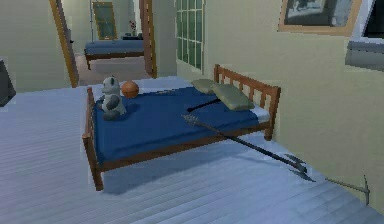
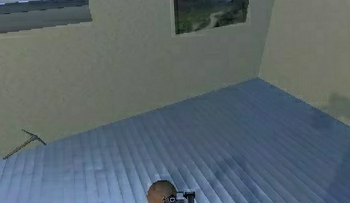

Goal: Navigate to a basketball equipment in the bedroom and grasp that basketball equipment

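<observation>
- The ball [image 1: 129,88] lies on the bed [image 1: 160,125], by the teddy [image 1: 112,101].
- Step: driving to it.
- Next: roll close and turn the arm side to the bed.
- Gripper [image 2: 179,201]: I cannot tell how its jaws stand, or if it holds anything.

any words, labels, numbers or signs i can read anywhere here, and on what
No text can be read.
Framed picture above the bed: an image, no lettering made out.
Landscape picture on the wall in the arm side view: no words.
Basketball on the bed: too small to show any print.
</observation>
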### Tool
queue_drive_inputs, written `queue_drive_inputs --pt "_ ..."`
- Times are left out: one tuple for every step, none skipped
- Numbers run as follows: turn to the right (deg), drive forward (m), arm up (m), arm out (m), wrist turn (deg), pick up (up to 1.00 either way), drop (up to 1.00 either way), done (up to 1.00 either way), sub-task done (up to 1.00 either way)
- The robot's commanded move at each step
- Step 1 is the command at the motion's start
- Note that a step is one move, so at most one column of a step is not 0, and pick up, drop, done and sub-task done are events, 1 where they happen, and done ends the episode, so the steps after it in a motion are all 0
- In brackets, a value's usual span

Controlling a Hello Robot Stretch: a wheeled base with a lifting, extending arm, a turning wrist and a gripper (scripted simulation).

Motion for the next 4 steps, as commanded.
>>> queue_drive_inputs --pt "0.0 0.0 0.0 0.0 45.0 0.0 0.0 0.0 0.0" --pt "0.0 0.0 0.0 0.0 45.0 0.0 0.0 0.0 0.0" --pt "0.0 0.0 0.0 0.0 24.0 0.0 0.0 0.0 0.0" --pt "0.0 0.0 -0.3 0.0 0.0 0.0 0.0 0.0 0.0"
